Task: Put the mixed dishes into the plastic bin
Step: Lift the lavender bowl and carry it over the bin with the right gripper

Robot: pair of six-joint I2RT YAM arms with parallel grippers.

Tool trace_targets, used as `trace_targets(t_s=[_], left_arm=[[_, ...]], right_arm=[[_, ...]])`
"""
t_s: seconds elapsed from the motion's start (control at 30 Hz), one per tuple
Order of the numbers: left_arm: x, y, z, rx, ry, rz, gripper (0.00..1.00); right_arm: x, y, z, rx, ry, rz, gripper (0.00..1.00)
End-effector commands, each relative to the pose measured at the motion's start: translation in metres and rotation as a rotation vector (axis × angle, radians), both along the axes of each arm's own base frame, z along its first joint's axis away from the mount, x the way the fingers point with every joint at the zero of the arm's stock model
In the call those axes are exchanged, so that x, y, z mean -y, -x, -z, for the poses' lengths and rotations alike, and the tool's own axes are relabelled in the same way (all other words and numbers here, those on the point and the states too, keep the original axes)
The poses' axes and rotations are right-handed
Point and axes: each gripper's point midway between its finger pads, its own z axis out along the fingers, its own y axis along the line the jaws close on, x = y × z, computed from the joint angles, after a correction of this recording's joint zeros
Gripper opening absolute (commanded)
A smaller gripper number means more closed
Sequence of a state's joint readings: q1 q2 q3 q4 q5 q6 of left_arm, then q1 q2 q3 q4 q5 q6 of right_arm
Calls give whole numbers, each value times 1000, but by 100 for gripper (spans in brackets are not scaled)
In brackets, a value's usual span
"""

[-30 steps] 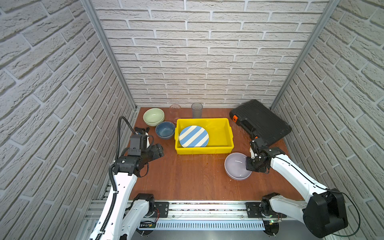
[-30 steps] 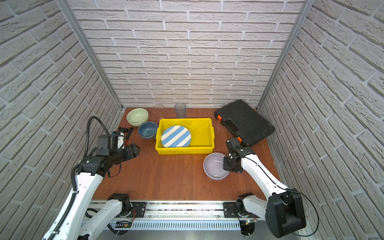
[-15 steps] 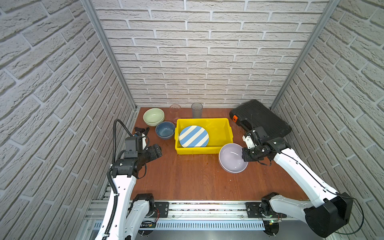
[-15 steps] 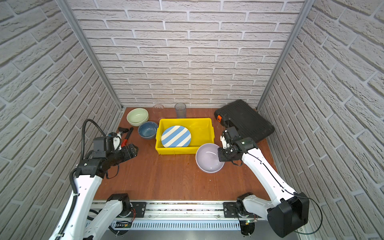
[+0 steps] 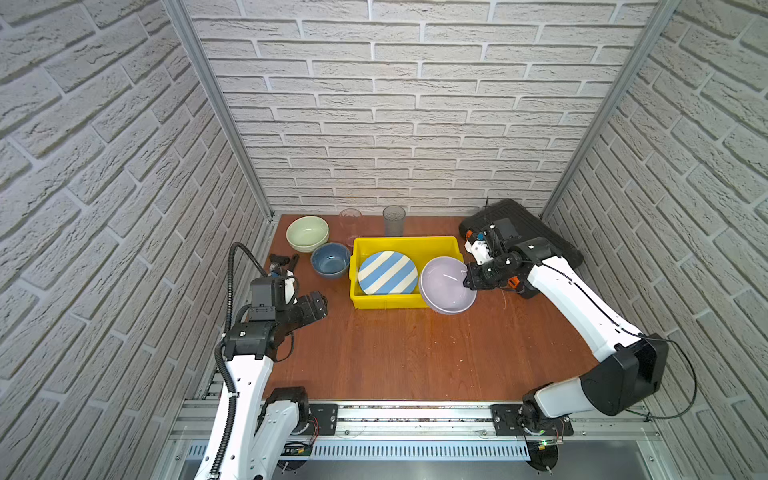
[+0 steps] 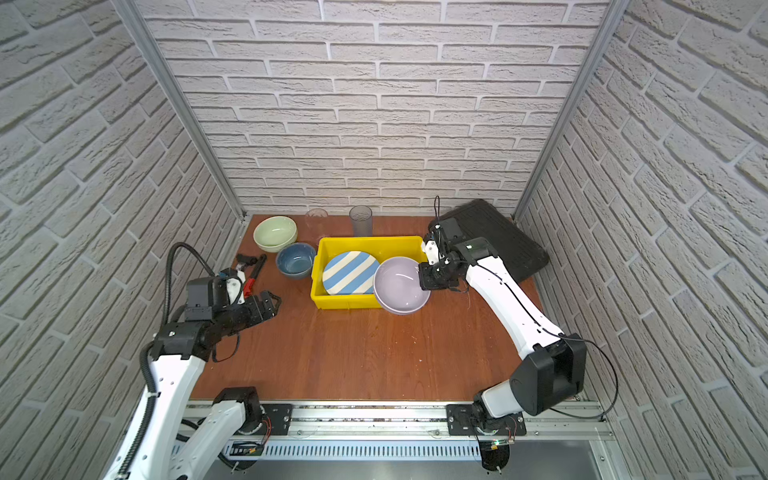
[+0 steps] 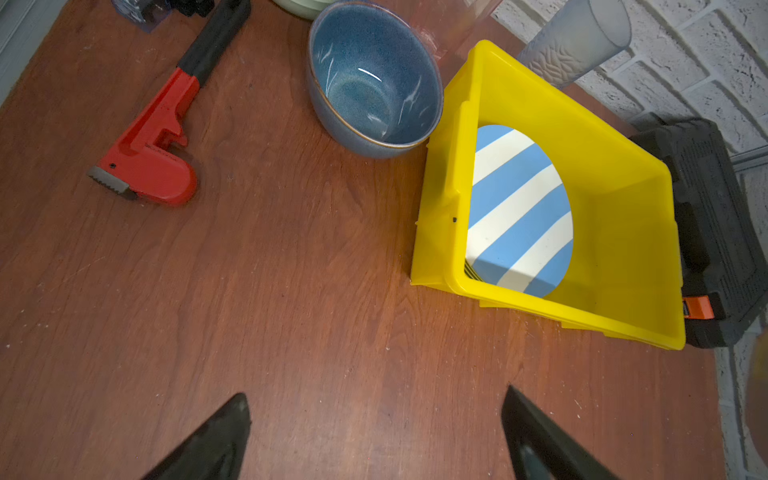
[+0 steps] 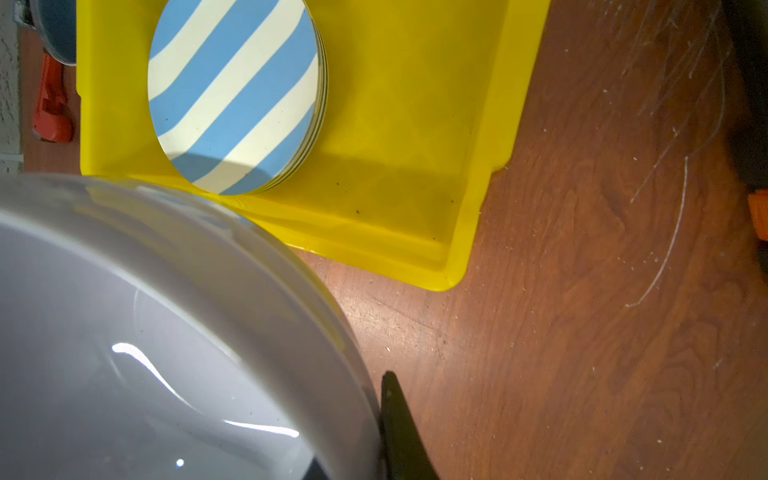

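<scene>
My right gripper (image 5: 471, 278) is shut on the rim of the lavender-grey bowl (image 5: 446, 284), which hangs tilted over the near right corner of the yellow plastic bin (image 5: 405, 243). In the right wrist view one finger (image 8: 399, 424) presses the bowl's (image 8: 145, 353) outer wall. A blue-white striped plate (image 5: 387, 272) lies inside the bin on other plates. The blue bowl (image 5: 330, 259), pale green bowl (image 5: 307, 232) and two clear tumblers (image 5: 350, 218) (image 5: 393, 220) stand on the table left of and behind the bin. My left gripper (image 5: 318, 305) hovers open and empty above the table, left of the bin.
A black case with orange latches (image 5: 540, 237) lies at the back right, close behind my right wrist. A red pipe wrench (image 7: 153, 153) lies by the left wall near the blue bowl (image 7: 374, 83). Bare wooden table (image 5: 415, 353) fills the front.
My right gripper has lifted the lavender-grey bowl off the table and carried it back and left to the bin's corner. The left gripper has opened wider and stayed roughly in place.
</scene>
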State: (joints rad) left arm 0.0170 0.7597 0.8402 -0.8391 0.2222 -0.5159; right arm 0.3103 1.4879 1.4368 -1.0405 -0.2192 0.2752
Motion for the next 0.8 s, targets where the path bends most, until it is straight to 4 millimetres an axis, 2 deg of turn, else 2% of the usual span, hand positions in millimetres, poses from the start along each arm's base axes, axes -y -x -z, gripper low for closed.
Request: trace_targets(t_s=[0.0, 0.17, 0.33, 0.77], left_arm=[[2, -2, -4, 29, 8, 16, 94], [9, -1, -2, 37, 47, 34, 95], [14, -1, 9, 25, 83, 41, 96], [16, -3, 14, 35, 87, 58, 97]], right_arm=[[-31, -32, -35, 124, -139, -8, 6], [-49, -59, -29, 116, -125, -3, 6], [-71, -82, -20, 113, -123, -3, 6], [-108, -118, 9, 110, -86, 44, 6]])
